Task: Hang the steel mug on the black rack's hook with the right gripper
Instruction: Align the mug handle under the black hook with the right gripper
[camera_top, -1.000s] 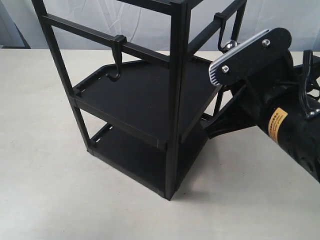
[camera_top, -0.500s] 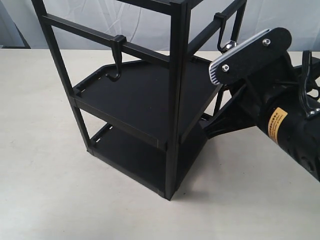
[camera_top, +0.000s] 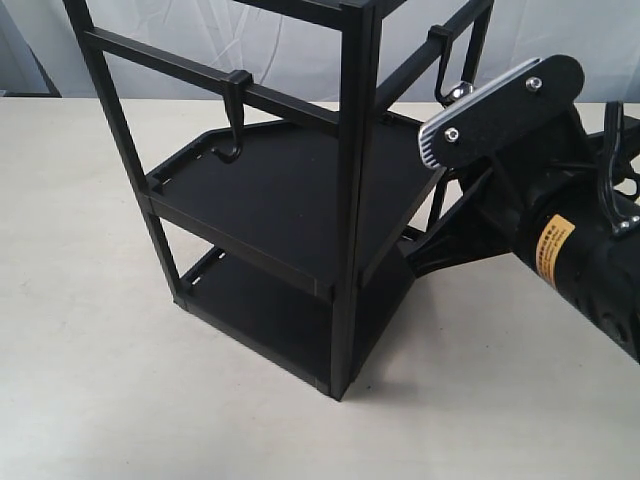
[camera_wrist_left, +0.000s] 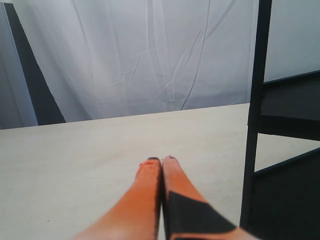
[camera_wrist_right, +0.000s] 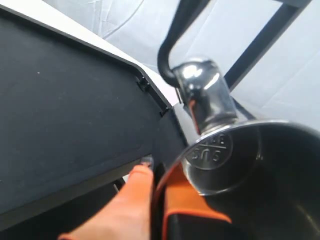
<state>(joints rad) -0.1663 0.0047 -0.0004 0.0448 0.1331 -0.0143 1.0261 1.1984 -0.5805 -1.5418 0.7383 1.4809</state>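
The black rack (camera_top: 355, 150) stands mid-table, with one hook (camera_top: 235, 115) on its left crossbar and another hook (camera_top: 445, 65) on the right crossbar. My right gripper (camera_wrist_right: 161, 172) is shut on the steel mug's (camera_wrist_right: 260, 165) wall, one orange pad inside the rim and one outside. The mug's shiny loop handle (camera_wrist_right: 205, 92) lies against the curved end of the right hook (camera_wrist_right: 169, 47). In the exterior view only a glint of the handle (camera_top: 460, 92) shows beside the gripper's silver-grey plate (camera_top: 490, 105). My left gripper (camera_wrist_left: 161, 160) is shut on nothing, well above the table.
The rack's upper shelf (camera_wrist_right: 65, 105) lies close beside the right fingers. A rack post (camera_wrist_left: 256, 110) and shelves stand just beside the left gripper. White curtain (camera_wrist_left: 150, 55) backs the beige table (camera_top: 90, 350).
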